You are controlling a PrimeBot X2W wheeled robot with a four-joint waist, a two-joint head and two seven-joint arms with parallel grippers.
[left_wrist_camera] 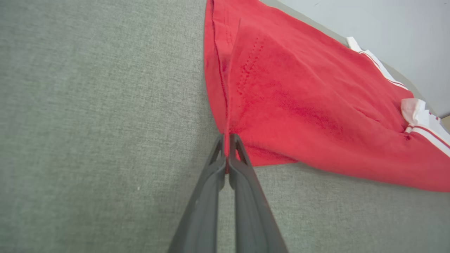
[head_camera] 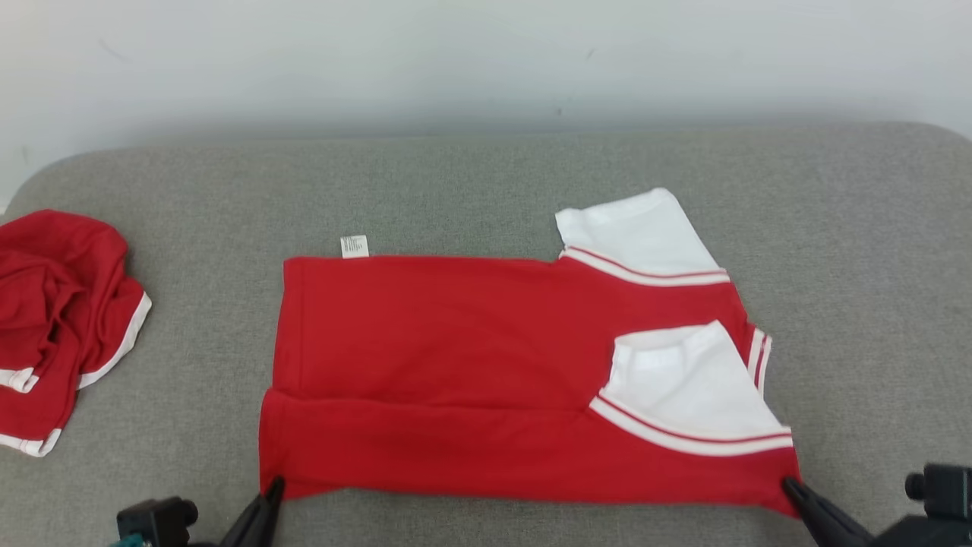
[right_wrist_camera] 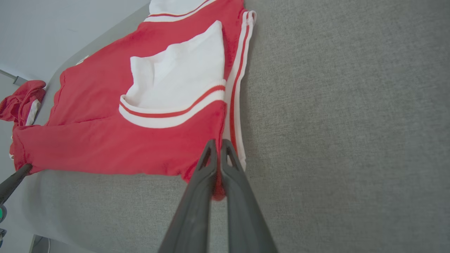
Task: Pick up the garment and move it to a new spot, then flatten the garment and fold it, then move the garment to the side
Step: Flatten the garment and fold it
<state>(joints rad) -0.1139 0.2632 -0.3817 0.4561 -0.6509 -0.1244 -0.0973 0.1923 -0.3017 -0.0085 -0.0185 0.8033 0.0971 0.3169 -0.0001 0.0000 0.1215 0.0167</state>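
The garment (head_camera: 456, 365) is a red T-shirt with white sleeves and striped trim, spread flat on the grey cushioned surface (head_camera: 486, 182), its near part folded over and one white sleeve (head_camera: 683, 380) lying on top. My left gripper (head_camera: 273, 486) is shut on the garment's near left corner; in the left wrist view the gripper (left_wrist_camera: 227, 138) pinches the red fabric (left_wrist_camera: 299, 98) edge. My right gripper (head_camera: 790, 486) is shut on the near right corner. The right wrist view shows this gripper (right_wrist_camera: 218, 144) clamping red cloth beside the striped hem (right_wrist_camera: 239, 88).
A second red garment with white trim (head_camera: 61, 319) lies crumpled at the far left of the surface. A pale wall (head_camera: 486, 53) runs behind. Bare grey surface lies to the right of the shirt and along the front edge.
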